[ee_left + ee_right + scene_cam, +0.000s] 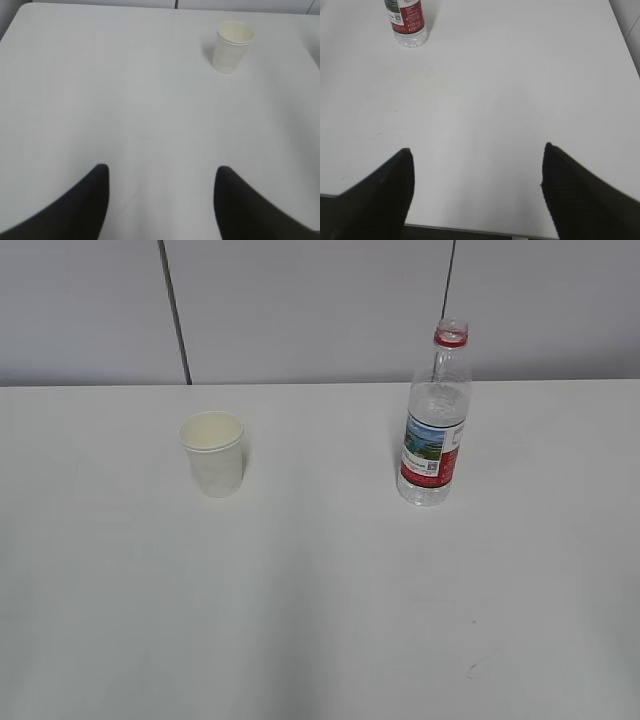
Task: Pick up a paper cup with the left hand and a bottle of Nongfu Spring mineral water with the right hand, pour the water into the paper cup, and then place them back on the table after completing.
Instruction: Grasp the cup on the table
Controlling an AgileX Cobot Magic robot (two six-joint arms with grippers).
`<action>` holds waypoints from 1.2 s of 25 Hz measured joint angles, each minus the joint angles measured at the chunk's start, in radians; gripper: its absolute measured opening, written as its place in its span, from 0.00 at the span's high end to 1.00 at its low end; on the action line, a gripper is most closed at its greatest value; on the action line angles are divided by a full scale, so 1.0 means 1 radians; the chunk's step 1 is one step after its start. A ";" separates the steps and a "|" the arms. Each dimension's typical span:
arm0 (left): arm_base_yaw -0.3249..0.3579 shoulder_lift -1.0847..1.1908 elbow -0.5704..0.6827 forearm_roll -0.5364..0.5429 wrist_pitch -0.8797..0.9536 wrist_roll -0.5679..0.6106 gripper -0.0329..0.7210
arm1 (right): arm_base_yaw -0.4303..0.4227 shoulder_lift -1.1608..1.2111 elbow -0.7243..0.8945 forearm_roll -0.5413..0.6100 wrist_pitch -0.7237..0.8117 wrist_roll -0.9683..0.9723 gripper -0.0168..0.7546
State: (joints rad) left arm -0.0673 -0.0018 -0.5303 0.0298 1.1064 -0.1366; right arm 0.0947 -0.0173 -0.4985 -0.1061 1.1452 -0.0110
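Standing upright on the large plain white matte table (320, 620) is a small cream-white paper cup (213, 454), seen left of centre in the exterior view, mouth up, inside pale and apparently dry. Well apart to its right, a clear plastic mineral water bottle (435, 415) with a red cap ring and a red-and-white picture label is also seen upright on the tabletop, nothing touching it; whether a cap is fitted cannot be told. Clear colourless water (437, 400) is visible inside the bottle up to about shoulder level. Neither arm is shown in the exterior view. In the left wrist view, the left hand (161, 200) is seen as two black fingers at the lower edge, spread wide with bare tabletop between them and nothing gripped; the cup (232, 46) is seen far ahead, upper right, well clear of the fingertips (95, 195). In the right wrist view, the right hand (477, 190) is likewise held wide apart and empty near the table's front edge; the bottle's lower part (407, 22) is seen far ahead at upper left, cropped by the frame. A few faint marks are noted on the table surface.
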 joint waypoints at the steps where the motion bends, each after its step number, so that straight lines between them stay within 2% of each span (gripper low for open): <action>1: 0.000 0.000 0.000 0.000 0.000 0.000 0.40 | 0.000 0.000 0.000 0.000 0.000 0.000 0.22; 19: 0.000 0.000 0.000 0.000 0.000 0.000 0.40 | 0.000 0.000 0.000 0.000 0.000 0.011 0.22; 25: 0.000 0.000 0.000 0.000 -0.005 0.000 0.40 | 0.000 0.033 -0.048 0.000 -0.073 0.045 0.22; 27: 0.000 0.000 -0.012 0.001 -0.035 0.000 0.40 | 0.000 0.060 -0.059 0.000 -0.101 0.057 0.22; 30: 0.000 0.033 -0.038 0.007 -0.173 0.000 0.40 | 0.000 0.118 -0.066 -0.009 -0.183 0.064 0.22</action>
State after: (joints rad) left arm -0.0673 0.0315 -0.5678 0.0364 0.9332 -0.1366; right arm 0.0947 0.1009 -0.5640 -0.1156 0.9624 0.0526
